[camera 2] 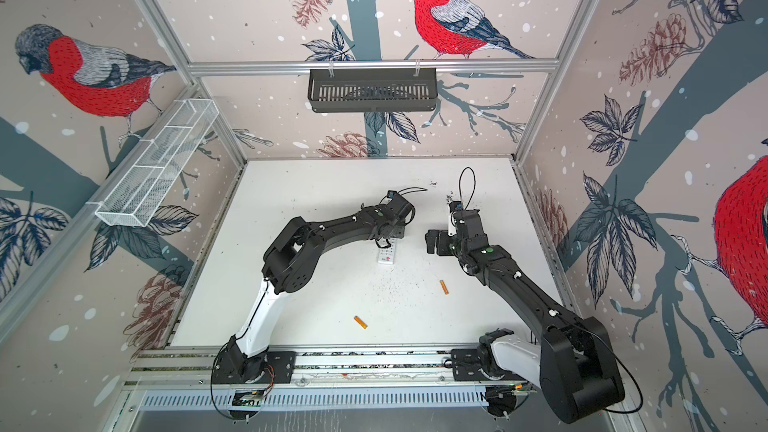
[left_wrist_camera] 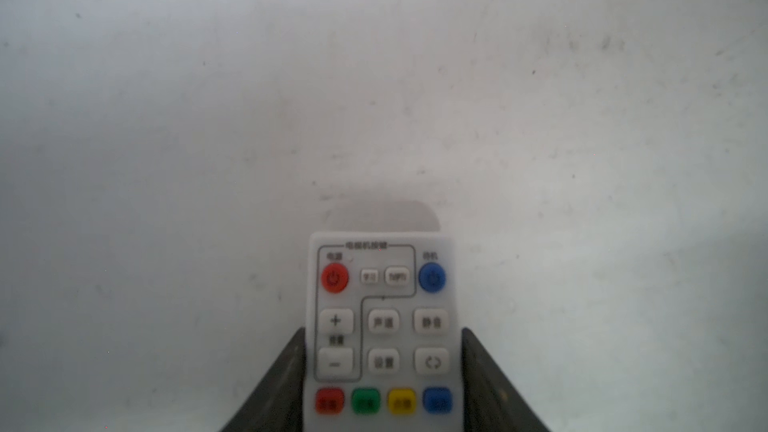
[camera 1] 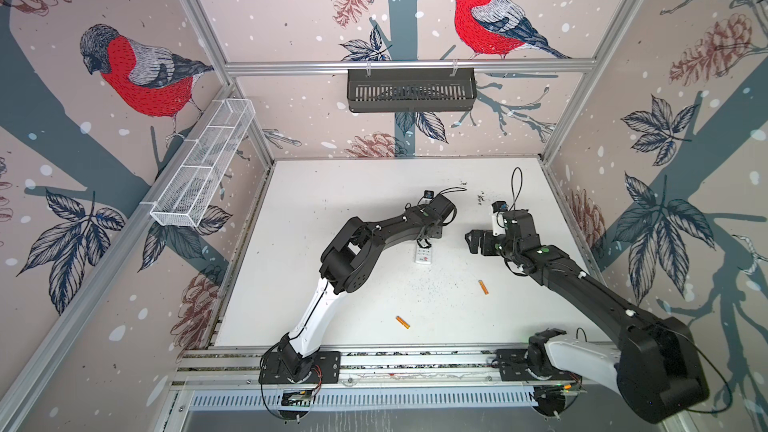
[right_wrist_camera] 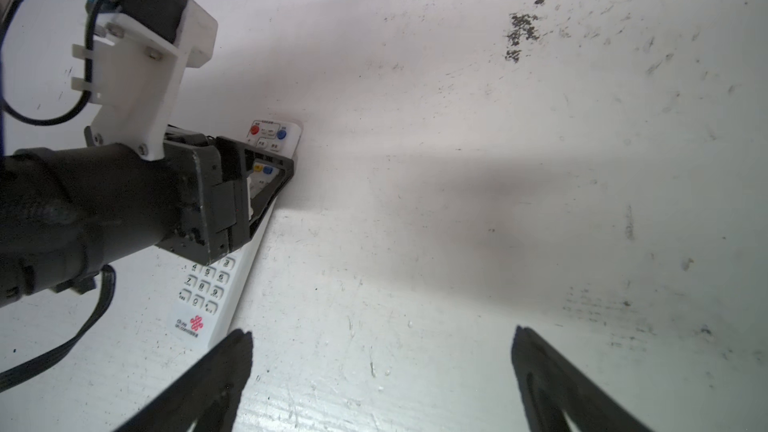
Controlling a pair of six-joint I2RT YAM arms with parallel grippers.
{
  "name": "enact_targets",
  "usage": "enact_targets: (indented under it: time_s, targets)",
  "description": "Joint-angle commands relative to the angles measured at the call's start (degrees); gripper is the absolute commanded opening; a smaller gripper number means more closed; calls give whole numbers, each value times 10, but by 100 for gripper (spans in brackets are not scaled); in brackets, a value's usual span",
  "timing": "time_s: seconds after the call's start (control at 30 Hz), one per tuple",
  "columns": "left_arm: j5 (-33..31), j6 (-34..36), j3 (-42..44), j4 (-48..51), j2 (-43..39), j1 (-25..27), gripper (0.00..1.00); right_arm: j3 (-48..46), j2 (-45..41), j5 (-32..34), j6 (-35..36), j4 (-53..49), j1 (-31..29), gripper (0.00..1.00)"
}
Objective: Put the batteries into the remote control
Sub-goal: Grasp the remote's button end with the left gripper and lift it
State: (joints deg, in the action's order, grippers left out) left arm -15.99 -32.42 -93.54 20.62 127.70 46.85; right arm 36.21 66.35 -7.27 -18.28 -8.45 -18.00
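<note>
lying between left fingers, remote control, buttons up

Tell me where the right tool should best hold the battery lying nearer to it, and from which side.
I would grip the battery at its middle, straight down from above, the right tool turned so its jaws close across the slim round body. It lies flat and alone on the table, so only its top and long sides are free.

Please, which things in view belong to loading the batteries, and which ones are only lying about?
Job: remote control; two batteries; left gripper, jaws against the remote's sides; right gripper, open.
Not part of it: white wire basket; black basket.
</note>
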Motion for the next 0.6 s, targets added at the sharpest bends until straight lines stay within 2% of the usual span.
enact_targets:
  time_s: [0.0, 0.07, 0.23, 0.33, 0.47, 0.57]
  targets:
    - [60, 56, 89, -125, -79, -7, 50, -16, -1, -64, -4, 52, -1, 99]
    - [118, 82, 171, -210, -150, -18, 50, -31, -6, -110, -4, 84, -1, 99]
    - [282, 98, 356, -395, -311, -62, 50, -60, -16, -243, -4, 178, -14, 100]
    - [372, 90, 462, -507, -401, -88, 50, -72, -24, -299, -3, 247, -49, 100]
    - [430, 46, 574, -645, -503, -115, 50, -64, -25, -331, 17, 305, -134, 99]
    - [474, 9, 620, -712, -561, -131, 50, -58, -10, -353, 12, 354, -181, 99]
